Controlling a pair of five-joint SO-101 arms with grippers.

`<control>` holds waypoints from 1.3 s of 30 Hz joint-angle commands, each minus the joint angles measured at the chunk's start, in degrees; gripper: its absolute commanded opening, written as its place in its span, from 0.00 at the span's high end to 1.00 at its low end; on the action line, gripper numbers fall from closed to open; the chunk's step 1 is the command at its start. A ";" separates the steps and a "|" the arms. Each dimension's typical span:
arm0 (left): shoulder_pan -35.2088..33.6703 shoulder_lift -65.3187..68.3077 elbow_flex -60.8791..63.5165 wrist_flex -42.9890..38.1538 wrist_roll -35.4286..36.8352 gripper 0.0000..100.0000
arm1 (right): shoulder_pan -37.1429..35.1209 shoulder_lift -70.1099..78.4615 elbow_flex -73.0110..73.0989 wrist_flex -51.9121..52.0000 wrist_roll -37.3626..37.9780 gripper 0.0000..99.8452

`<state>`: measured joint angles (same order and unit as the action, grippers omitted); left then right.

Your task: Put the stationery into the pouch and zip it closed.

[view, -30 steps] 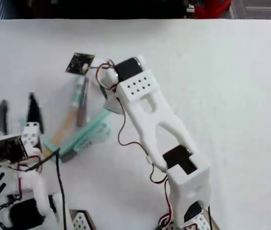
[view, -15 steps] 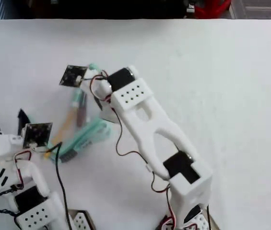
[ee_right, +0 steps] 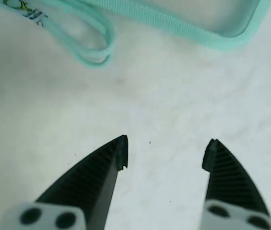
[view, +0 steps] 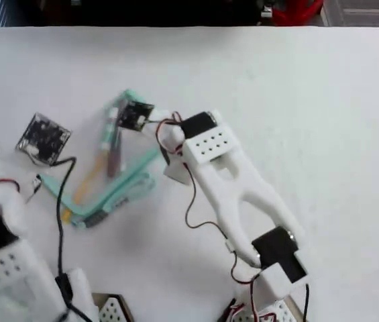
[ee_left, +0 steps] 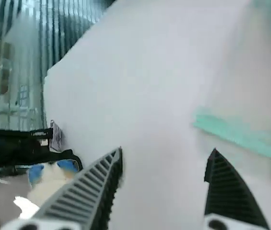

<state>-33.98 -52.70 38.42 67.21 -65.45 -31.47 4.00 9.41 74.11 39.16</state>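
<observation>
The big white surface point(view: 310, 100) holds it all. The right arm point(view: 236, 181) stretches across it, and the left arm point(view: 1, 268) sits low at the near corner.

The see-through pouch point(view: 109, 181) with its green edge lies between the two arms. It is just ahead of the right end effector point(ee_right: 166, 148), whose two dark fingers are spread wide over bare surface, holding nothing. The left end effector point(ee_left: 166, 163) is spread wide too and empty, with the pouch's green edge ahead of it and off to one side, apart from it.

The pens point(view: 114, 157) seem to lie inside the pouch. I cannot tell if the zip is open.

What could go wrong? The pouch is light and floppy. If one end effector pulls the zip and the other does not hold the pouch down, the whole pouch may slide away. A finger could also snag the little green loop point(ee_right: 94, 43).

The high view tells how the pens lie. The wrist views tell how wide the fingers are and how close the green edge is.
</observation>
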 commanded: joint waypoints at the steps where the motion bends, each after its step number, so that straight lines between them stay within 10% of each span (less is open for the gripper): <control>1: -1.54 14.90 -15.38 6.24 -16.88 0.72 | 0.66 -5.05 5.36 -4.97 -1.14 0.74; 7: -1.89 22.99 -13.63 -0.53 -34.99 0.72 | 0.66 -7.34 16.18 -13.32 -1.23 0.74; 25: -0.57 23.60 29.63 -59.34 -35.16 0.72 | 0.13 -6.99 19.08 -16.84 -1.23 0.74; 39: 7.25 23.78 32.09 -62.51 -23.38 0.72 | 0.13 -6.99 19.16 -16.66 -1.23 0.74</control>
<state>-30.37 -28.88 70.51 6.11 -81.19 -31.47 -0.57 28.84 57.85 38.55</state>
